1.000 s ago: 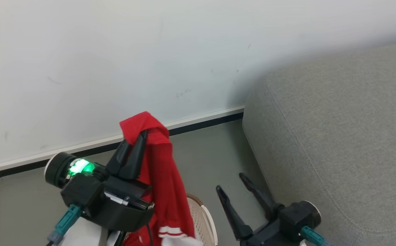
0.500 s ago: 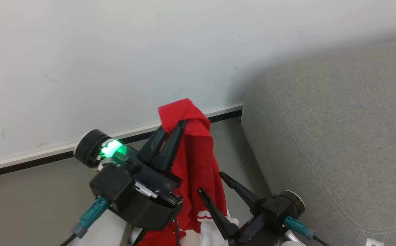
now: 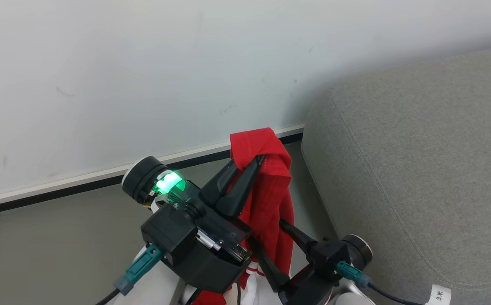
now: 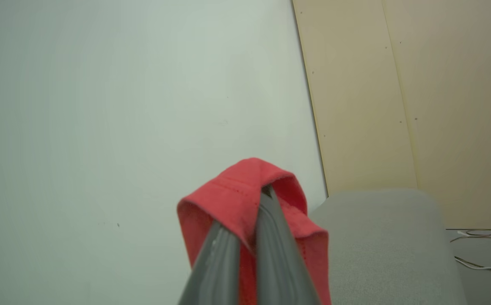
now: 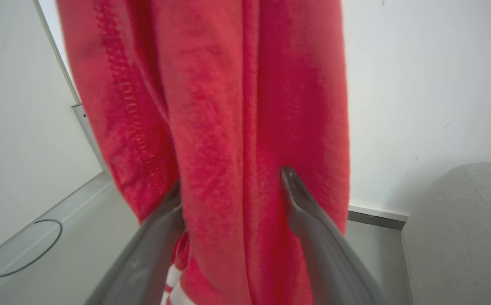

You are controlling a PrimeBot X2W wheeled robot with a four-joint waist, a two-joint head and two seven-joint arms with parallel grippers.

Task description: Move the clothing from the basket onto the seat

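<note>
My left gripper (image 3: 259, 159) is shut on a fold of the red clothing (image 3: 271, 199), which hangs down from its fingertips above the floor, just left of the grey seat (image 3: 419, 148). White striped trim shows at the cloth's lower end. My right gripper (image 3: 266, 232) stands open, one finger on each side of the hanging cloth. In the right wrist view the clothing (image 5: 211, 106) drapes between the open gripper (image 5: 230, 178). The left wrist view shows the gripper (image 4: 257, 203) pinching the clothing (image 4: 237, 190), with the seat (image 4: 381, 245) beyond. The basket is out of view.
A white wall (image 3: 144, 76) with a pale baseboard (image 3: 80, 180) and a black strip runs behind. Grey floor (image 3: 38, 254) lies to the left. A thin cable (image 5: 21, 254) loops on the floor. A beige panel (image 4: 398, 106) stands behind the seat, and a small white tag (image 3: 438, 293) hangs on the seat's front.
My left gripper has carried the clothing to the right, closer to the seat. My right gripper has come in so its open fingers now straddle the hanging cloth.
</note>
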